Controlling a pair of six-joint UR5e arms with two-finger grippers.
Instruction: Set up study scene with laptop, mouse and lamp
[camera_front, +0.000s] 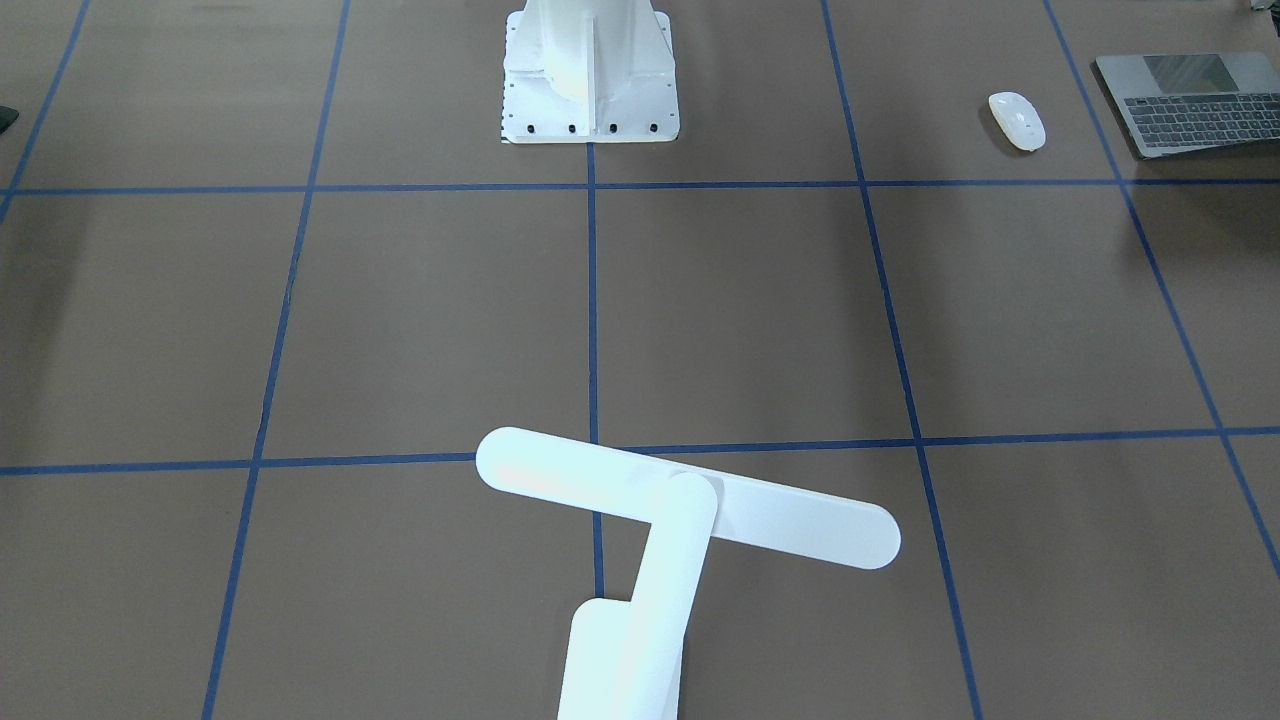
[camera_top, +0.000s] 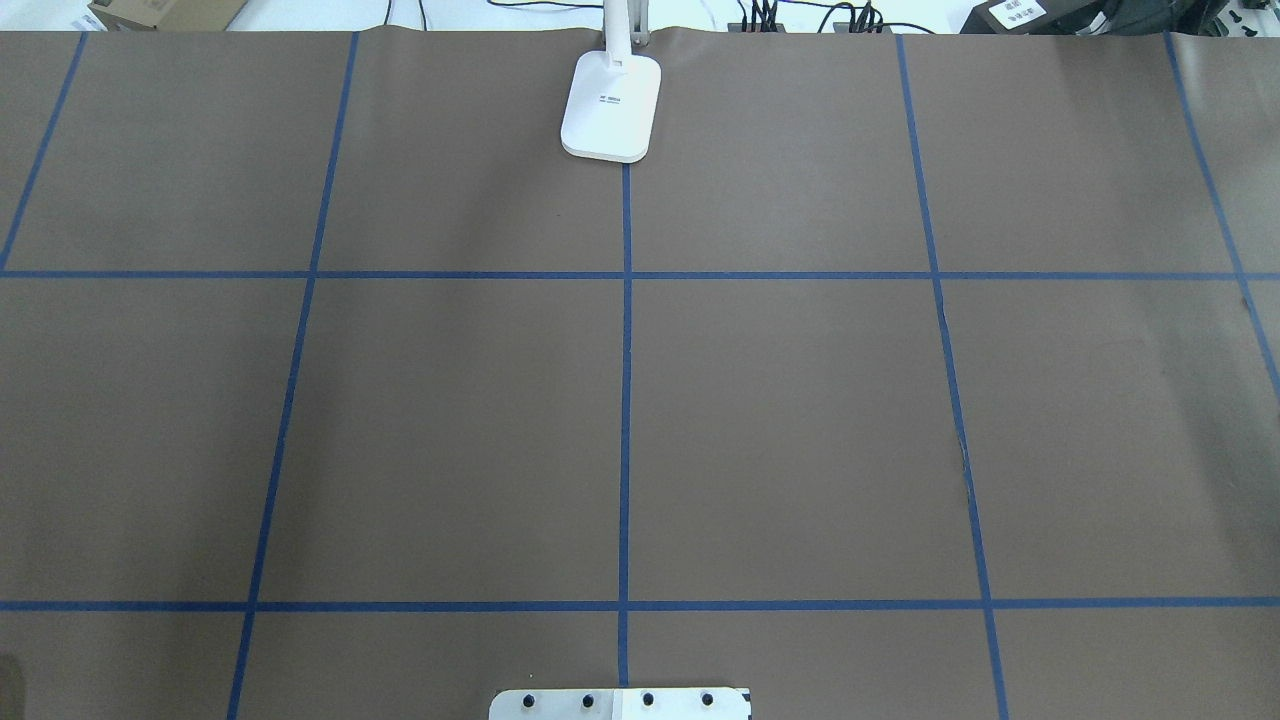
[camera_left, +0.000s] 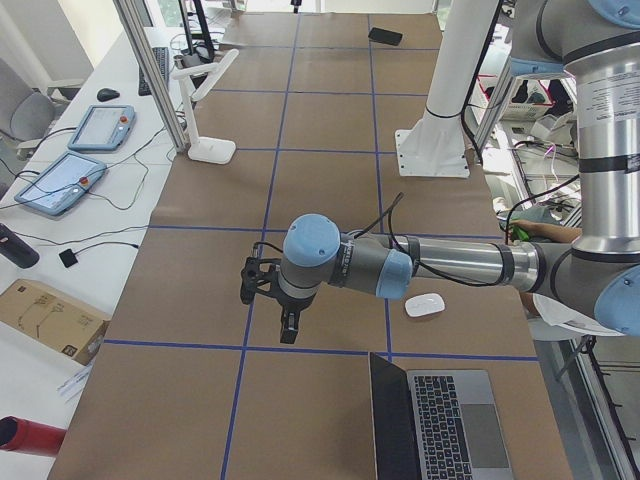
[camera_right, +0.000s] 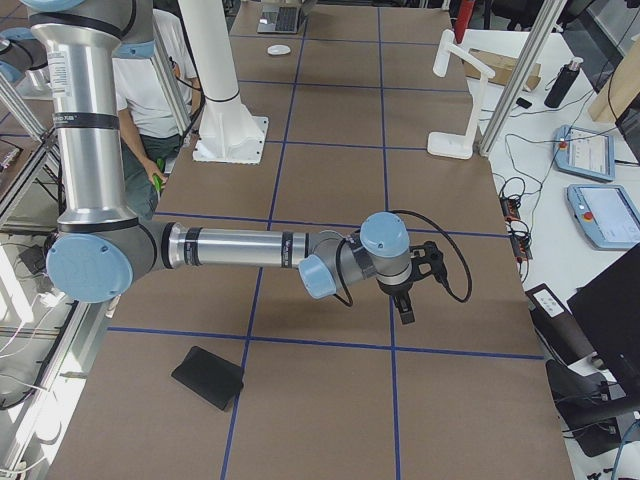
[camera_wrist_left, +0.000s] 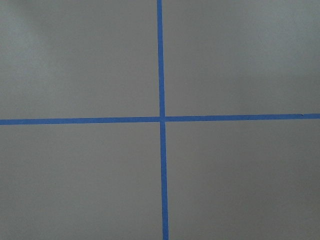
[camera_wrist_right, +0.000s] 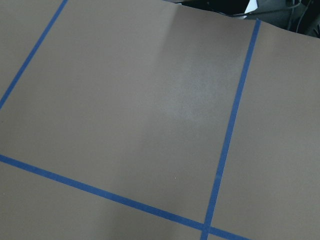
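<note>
The white lamp (camera_front: 690, 510) stands at the table's far edge from the robot, on the centre line; its base (camera_top: 612, 105) shows in the overhead view. The white mouse (camera_front: 1017, 120) lies beside the open grey laptop (camera_front: 1195, 100) at the table's end on the robot's left. My left gripper (camera_left: 286, 320) hangs over the table a little way from the mouse (camera_left: 424, 304) and laptop (camera_left: 450, 420). My right gripper (camera_right: 404, 306) hangs over the other half. Both show only in the side views, and both are wide open. Both wrist views show mostly brown paper and blue tape.
The white bolted mount (camera_front: 590, 80) stands at the robot's side of the table. A small flat black object lies near the end on the robot's right. A person (camera_right: 150, 100) stands behind the robot. Tablets and cables (camera_left: 75, 170) lie on the side bench beyond the lamp.
</note>
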